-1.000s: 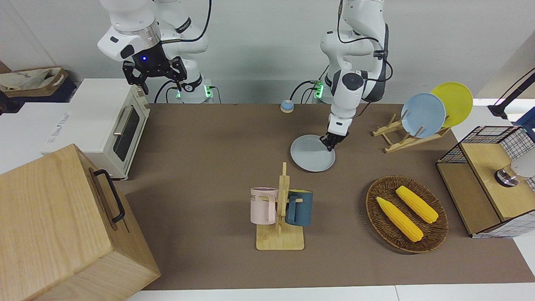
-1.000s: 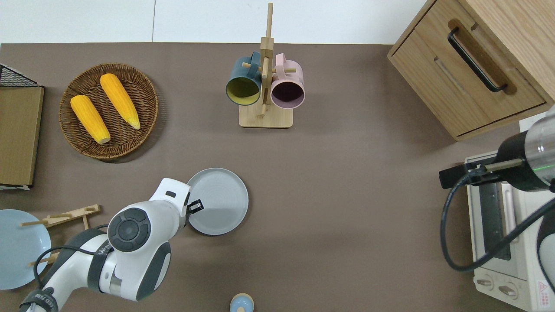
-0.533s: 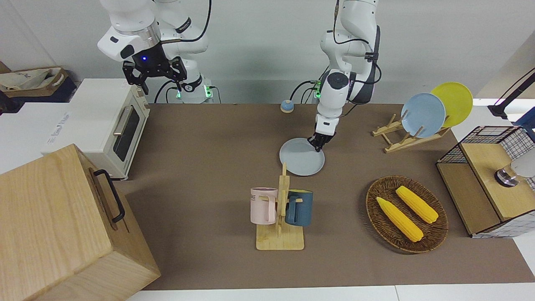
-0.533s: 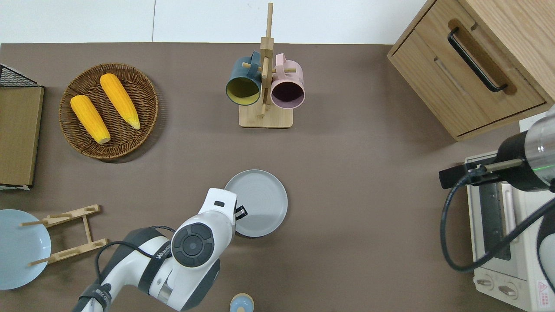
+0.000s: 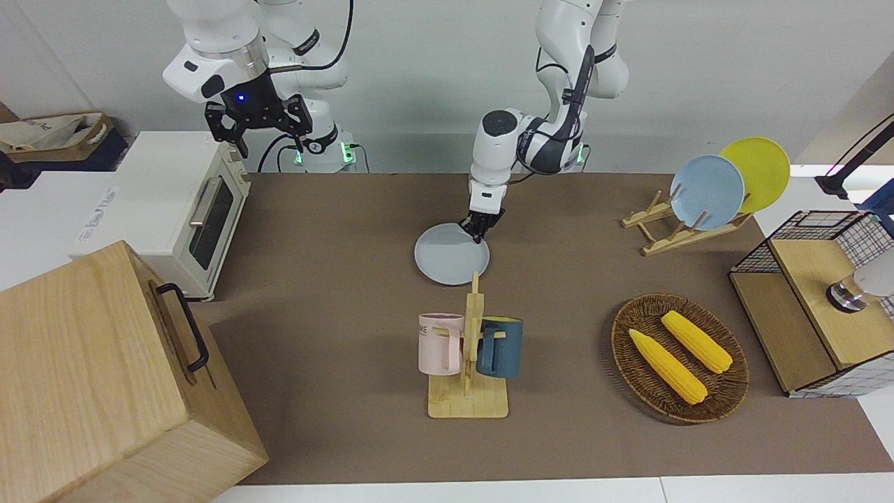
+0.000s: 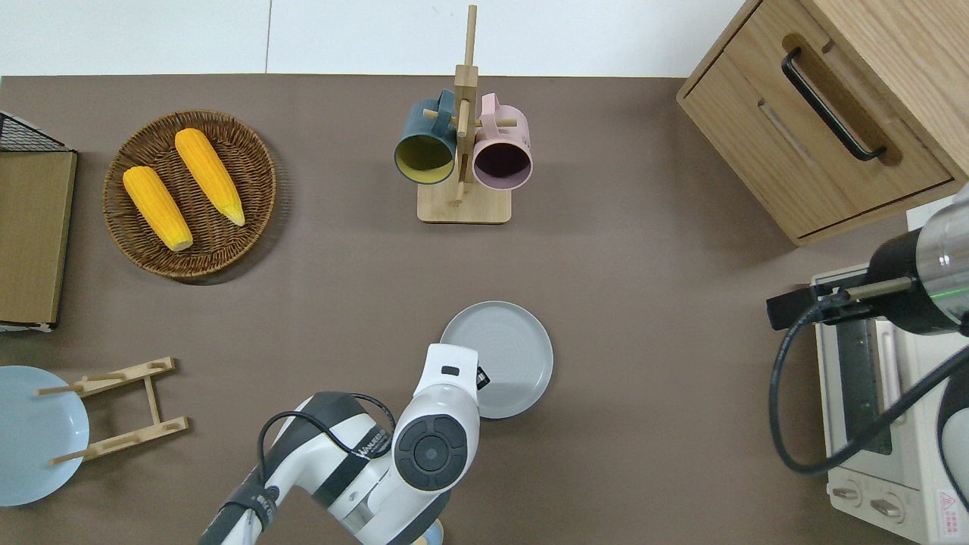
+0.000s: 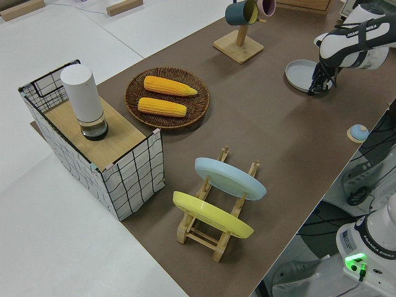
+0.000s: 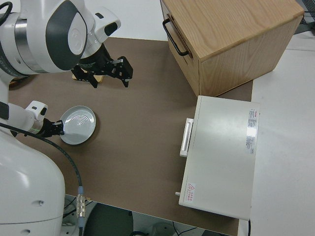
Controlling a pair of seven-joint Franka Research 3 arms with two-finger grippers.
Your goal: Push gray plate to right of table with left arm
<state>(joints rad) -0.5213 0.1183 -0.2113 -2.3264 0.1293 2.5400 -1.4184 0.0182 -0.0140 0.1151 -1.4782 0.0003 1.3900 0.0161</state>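
Observation:
The gray plate [image 5: 447,255] lies flat on the brown table [image 5: 328,293], a little nearer to the robots than the mug rack. It also shows in the overhead view [image 6: 506,352], the left side view [image 7: 300,73] and the right side view [image 8: 78,125]. My left gripper [image 5: 478,232] is shut, and its tip rests on the plate's rim on the side toward the left arm's end; it also shows in the overhead view [image 6: 481,375]. My right gripper [image 5: 258,126] is parked, open and empty.
A wooden mug rack [image 5: 469,356] holds a pink and a dark blue mug. A wicker basket [image 5: 632,363] holds two corn cobs. A plate rack [image 5: 670,234] carries a sky-blue and a yellow plate. A toaster oven [image 5: 188,209] and a wooden drawer box [image 5: 105,377] stand at the right arm's end.
My left gripper has swept toward the right arm's end of the table, sliding the gray plate along with it. The right arm has not moved.

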